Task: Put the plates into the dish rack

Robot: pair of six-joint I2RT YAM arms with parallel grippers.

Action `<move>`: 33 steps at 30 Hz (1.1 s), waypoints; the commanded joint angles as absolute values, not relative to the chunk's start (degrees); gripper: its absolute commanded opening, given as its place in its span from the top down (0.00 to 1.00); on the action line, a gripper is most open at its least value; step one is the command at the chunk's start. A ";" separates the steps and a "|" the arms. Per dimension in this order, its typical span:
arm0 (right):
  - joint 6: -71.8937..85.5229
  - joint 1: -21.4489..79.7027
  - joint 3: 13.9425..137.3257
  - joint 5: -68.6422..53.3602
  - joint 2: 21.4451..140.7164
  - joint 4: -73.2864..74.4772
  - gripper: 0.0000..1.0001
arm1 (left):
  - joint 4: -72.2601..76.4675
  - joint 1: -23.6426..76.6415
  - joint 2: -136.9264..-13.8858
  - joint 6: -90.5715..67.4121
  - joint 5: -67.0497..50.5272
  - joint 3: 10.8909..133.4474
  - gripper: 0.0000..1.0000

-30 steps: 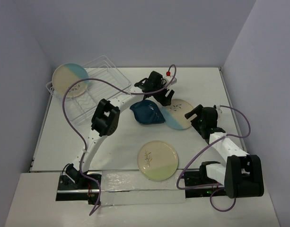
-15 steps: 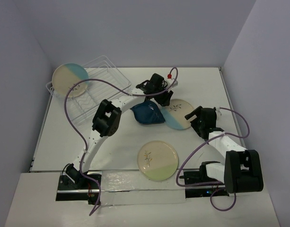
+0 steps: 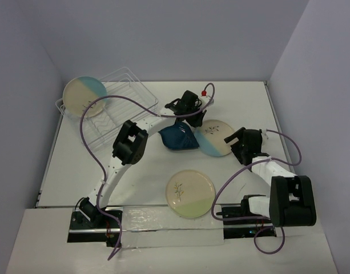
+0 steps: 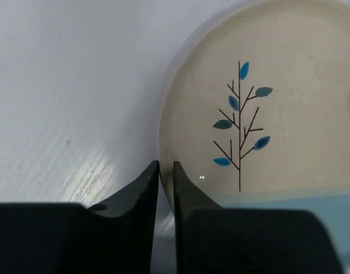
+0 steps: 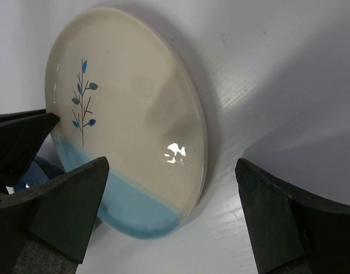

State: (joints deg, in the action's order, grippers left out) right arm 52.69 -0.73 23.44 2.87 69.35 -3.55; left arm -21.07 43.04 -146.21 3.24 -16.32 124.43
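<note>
At the table's (image 3: 77,171) far-left corner, the dish rack (image 3: 120,105) lies with its long axis running near-left to far-right. The first beige plate (image 3: 83,97) stands on edge at its left end, blue section upper right.

Centre: the teal leaf plate (image 3: 177,137) has its long axis roughly left-right. It is hard against the second beige plate (image 3: 217,140); whether they overlap is unclear.

That plate is tilted, its blue section toward the near left. The left gripper (image 4: 166,165) is clamped on its far-left rim, jaws nearly together.

Right: the right gripper (image 5: 170,165) has its fingers spread wide, flanking the tilted plate.

Near centre: the cream plate (image 3: 190,193) lies flat, apart.
</note>
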 commanded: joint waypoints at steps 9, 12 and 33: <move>51.11 -0.92 25.34 -10.62 76.91 -17.64 0.05 | -18.50 43.37 -145.89 2.53 -17.41 117.97 1.00; 50.89 -0.53 25.49 -9.85 75.59 -18.76 0.05 | -17.99 43.42 -145.69 1.76 -17.65 117.18 1.00; 51.79 -0.26 27.01 -3.76 66.32 -20.85 0.08 | -9.66 43.32 -139.03 -9.01 -22.54 107.40 1.00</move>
State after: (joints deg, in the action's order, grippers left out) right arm 50.46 -1.13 23.40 -0.87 63.73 -14.04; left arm -5.19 41.80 -140.64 -6.85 -16.20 109.67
